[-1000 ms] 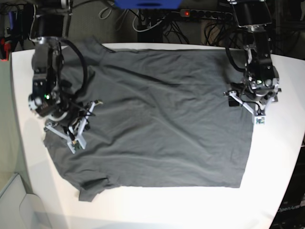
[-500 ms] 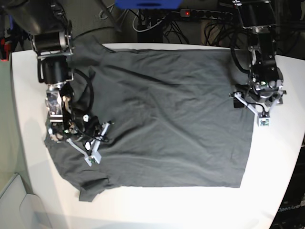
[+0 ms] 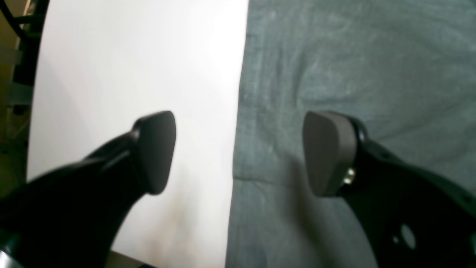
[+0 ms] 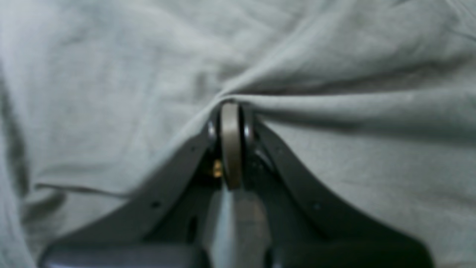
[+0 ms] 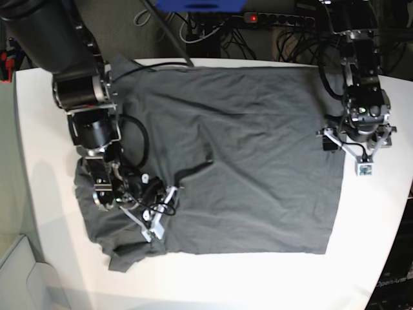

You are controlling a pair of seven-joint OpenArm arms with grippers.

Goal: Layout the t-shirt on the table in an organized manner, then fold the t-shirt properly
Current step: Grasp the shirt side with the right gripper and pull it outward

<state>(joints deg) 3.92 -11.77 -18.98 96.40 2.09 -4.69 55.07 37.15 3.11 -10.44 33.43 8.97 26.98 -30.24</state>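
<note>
The dark grey t-shirt (image 5: 245, 148) lies spread over the white table (image 5: 377, 226), with its left part wrinkled and bunched. My right gripper (image 5: 161, 210) is low on the shirt's front left area. In the right wrist view the right gripper (image 4: 230, 109) is shut and pushes up a ridge of the shirt (image 4: 334, 74), and creases radiate from the ridge. My left gripper (image 5: 346, 154) is open at the shirt's right edge. In the left wrist view the left gripper (image 3: 241, 152) straddles that edge, one finger over the bare table (image 3: 130, 74), the other over the shirt (image 3: 353, 56).
A power strip (image 5: 258, 18) with a red light and loose cables lies behind the table's back edge, next to a blue object (image 5: 200, 5). The right arm's bulky body (image 5: 84, 90) stands over the shirt's back left corner. The table's rounded front edge (image 5: 213, 294) is near.
My right arm has moved forward and toward the centre over the shirt and pressed down on the fabric, bunching its left side. My left gripper has shifted slightly right and stays open.
</note>
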